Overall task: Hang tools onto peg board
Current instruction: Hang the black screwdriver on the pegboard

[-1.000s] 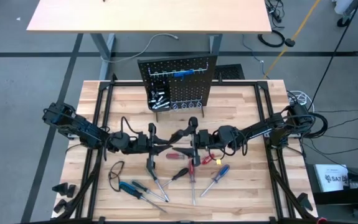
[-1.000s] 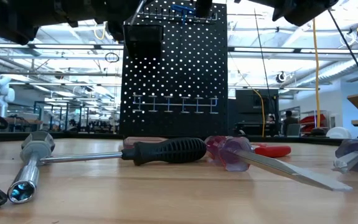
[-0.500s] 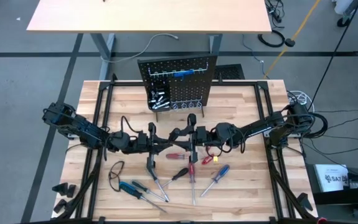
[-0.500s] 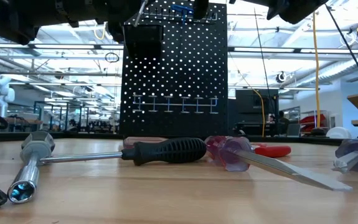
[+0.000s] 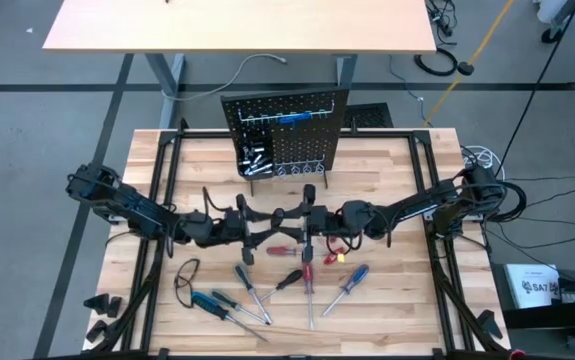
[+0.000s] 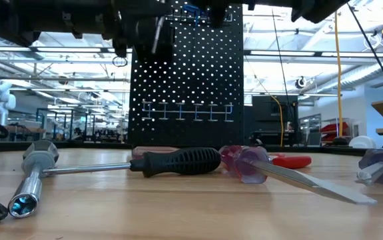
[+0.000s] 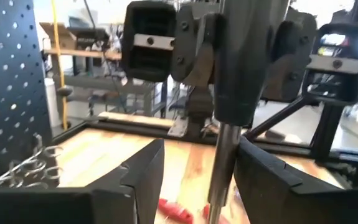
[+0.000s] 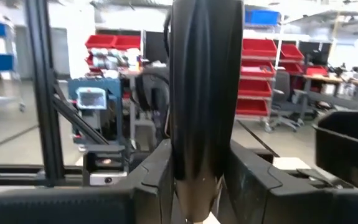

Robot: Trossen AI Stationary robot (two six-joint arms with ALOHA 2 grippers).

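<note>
The black-handled screwdriver [image 8: 202,124] hangs over mid-table in front of the peg board [image 5: 287,130], handle clamped between my right gripper [image 5: 308,218] fingers, while my left gripper [image 5: 250,222] stands apart around its shaft [image 7: 221,168]. If that hold is shallow, it could tilt or drop. I can't see the tip.

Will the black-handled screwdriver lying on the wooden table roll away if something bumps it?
Probably a little. The black ribbed-handle screwdriver has a rounded handle and lies flat on the smooth wooden table, so a sideways bump could roll it. Its long metal shaft looks stiff, not bendy. The ribbed handle likely gives a hand decent grip, so it shouldn't be very slippery.
</note>
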